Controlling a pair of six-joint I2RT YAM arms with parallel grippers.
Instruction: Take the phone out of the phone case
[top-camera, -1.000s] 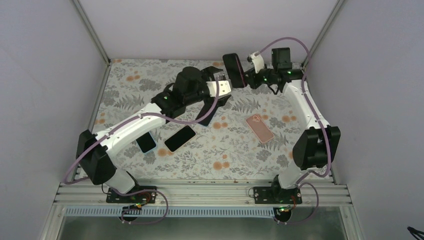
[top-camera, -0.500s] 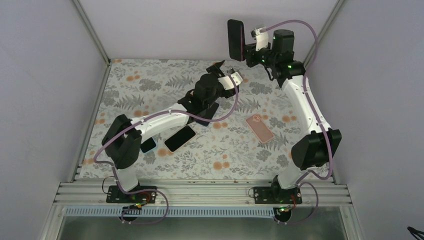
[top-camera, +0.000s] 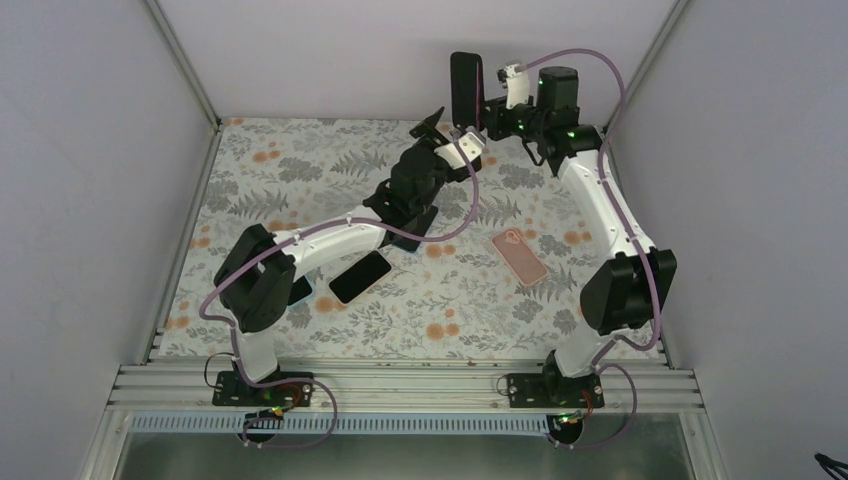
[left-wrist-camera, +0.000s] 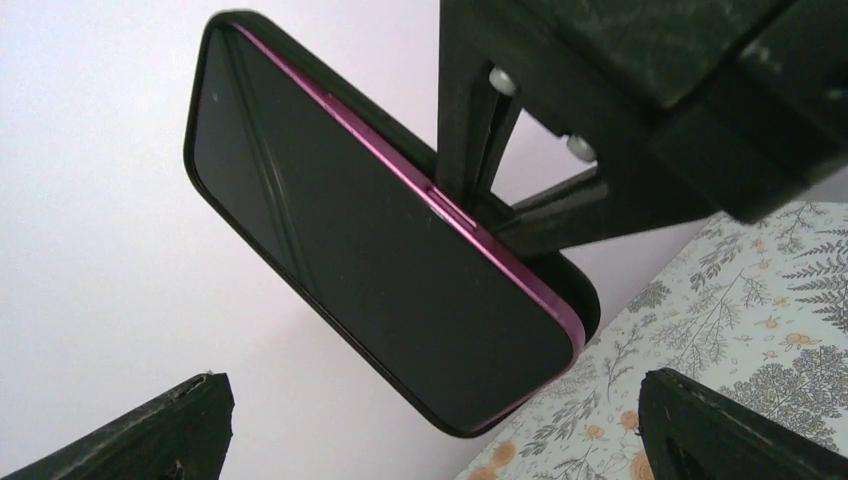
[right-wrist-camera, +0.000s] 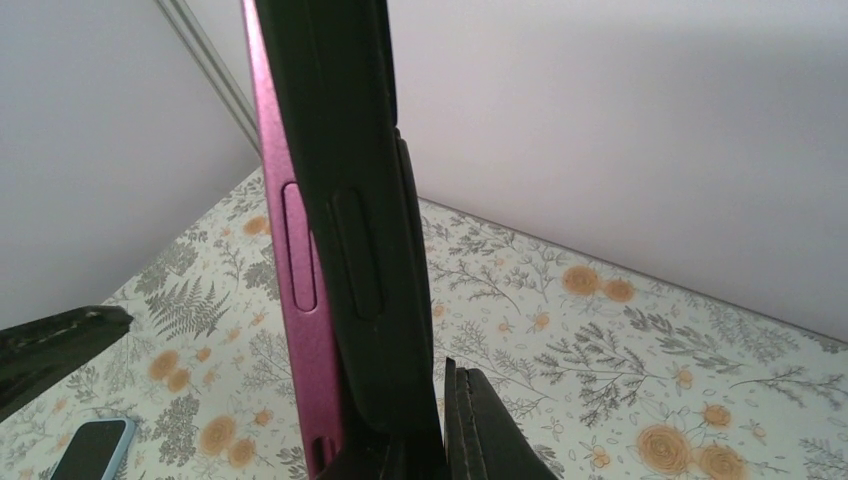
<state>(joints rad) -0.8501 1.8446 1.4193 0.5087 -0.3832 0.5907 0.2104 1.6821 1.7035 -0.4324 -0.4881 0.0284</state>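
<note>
Right fingers (left-wrist-camera: 465, 120) clamp the case (right-wrist-camera: 350, 120); the wide-spread left fingers (left-wrist-camera: 160, 435) should pinch the phone's (left-wrist-camera: 380, 250) edge and pry it from the case.

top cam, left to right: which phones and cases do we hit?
blue-edged phone, partly under the left arm → black phone → dark blue-edged phone, partly under the left gripper → cased phone, held up by the right pincer → pink case
</note>
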